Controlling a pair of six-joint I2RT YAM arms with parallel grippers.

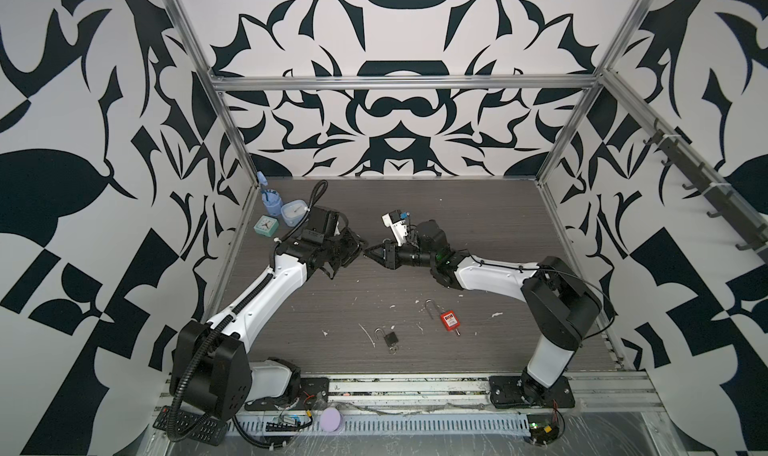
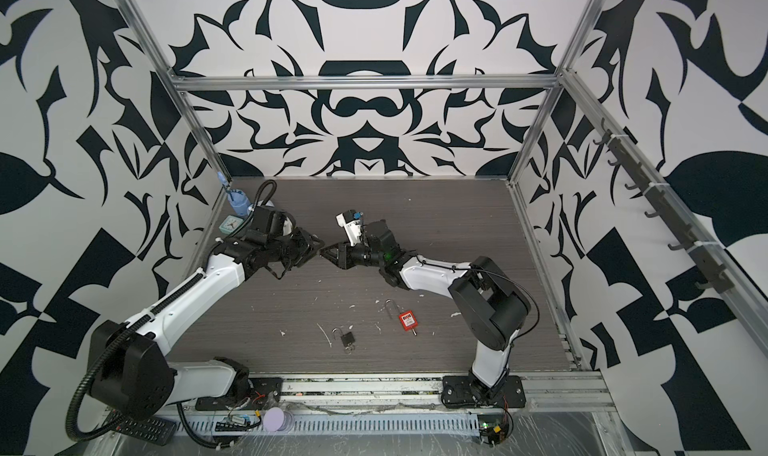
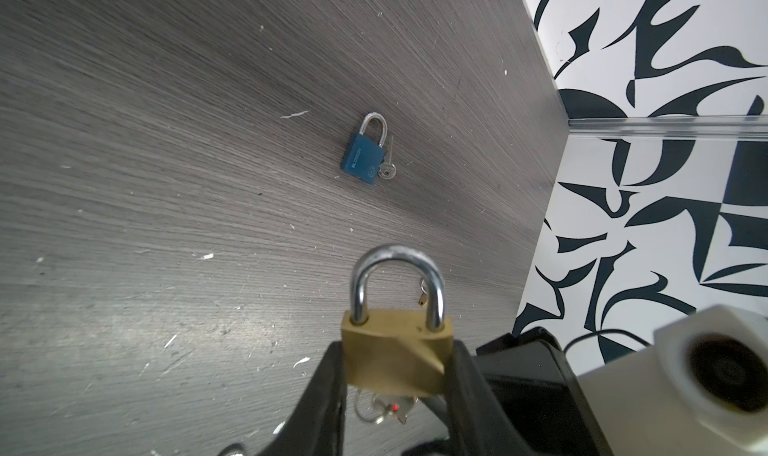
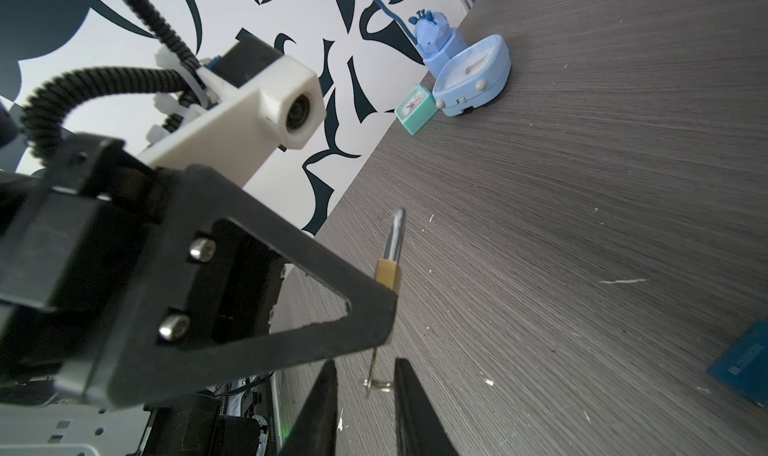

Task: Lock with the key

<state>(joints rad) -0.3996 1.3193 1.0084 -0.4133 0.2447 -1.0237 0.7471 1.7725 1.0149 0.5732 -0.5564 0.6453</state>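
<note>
Holding brass padlock (image 3: 390, 329) above desk's (image 1: 478, 225) middle
Clamping it in left gripper (image 3: 397, 350); straddling its hanging key (image 4: 376, 385) with right gripper's (image 4: 365, 362) parted jaws.

Tabletop (image 1: 498, 217): grey wood-grain laminate, matt, fine ridged grain, white flecks and scuffs. Brass padlock (image 3: 395, 342): brushed yellow metal body, dull sheen. Its shackle (image 3: 397, 254): polished chrome, glossy. Left gripper (image 3: 397, 352): matt black plastic. Blue padlock (image 3: 361, 159): matt blue coating, shiny steel loop. Red padlock (image 1: 449, 321), near tabletop's front edge: smooth red plastic body, thin bare-metal loop. Blue clock (image 4: 473, 80), back left corner: glossy pastel plastic.
</note>
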